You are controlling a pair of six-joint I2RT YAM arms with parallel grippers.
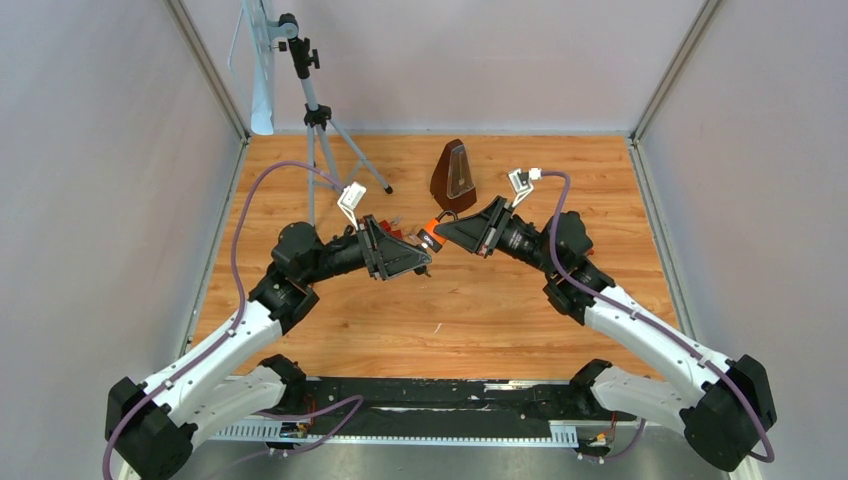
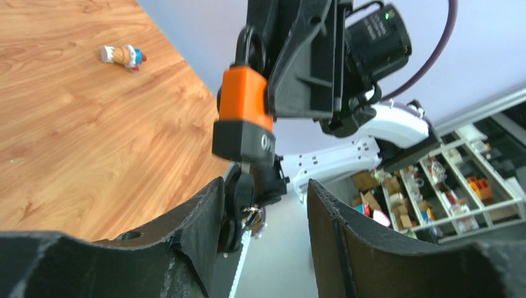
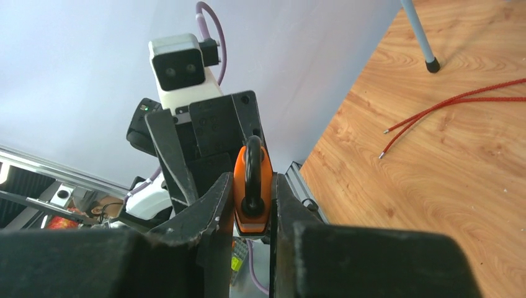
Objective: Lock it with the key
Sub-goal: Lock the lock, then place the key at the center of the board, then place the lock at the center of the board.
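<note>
Wood tabletop [image 1: 480,310], pale walls [image 1: 450,60]; tripod [image 1: 318,120], metronome [image 1: 453,175] rear; right hand [image 1: 440,232] grips padlock [image 2: 245,118].

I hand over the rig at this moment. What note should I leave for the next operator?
Left hand: open, with the key between its fingers, not gripped.
Right hand: shut on the padlock, holding it in the air.
Key: in the keyhole at the padlock's bottom.
Done: padlock is held up, key is in.
Left: grip the key and turn it. Whether the padlock is already locked cannot be told.
</note>
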